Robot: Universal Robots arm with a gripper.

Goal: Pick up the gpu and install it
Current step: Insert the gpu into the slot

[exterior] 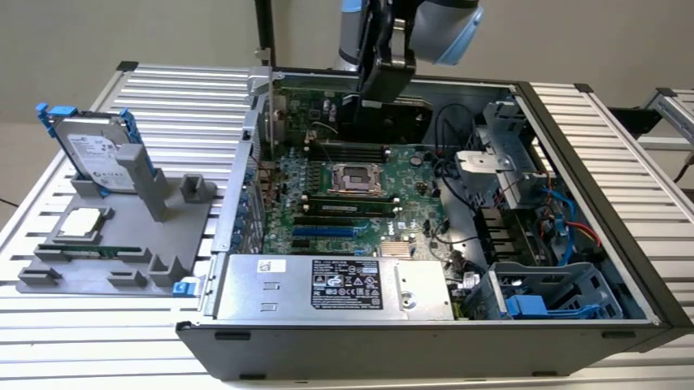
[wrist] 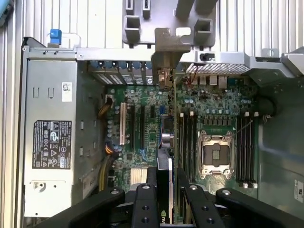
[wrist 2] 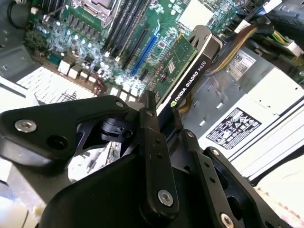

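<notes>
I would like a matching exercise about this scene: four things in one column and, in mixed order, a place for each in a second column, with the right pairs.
Things
1. gpu
2. hard drive
3. power supply
4. processor socket

Places
A. on the motherboard, between memory slots
B. gripped in the pincer, over the motherboard
C. upright in the grey holder, outside the case
D. silver box at the edge of the open case

Pairs: 1-B, 2-C, 3-D, 4-A
</notes>
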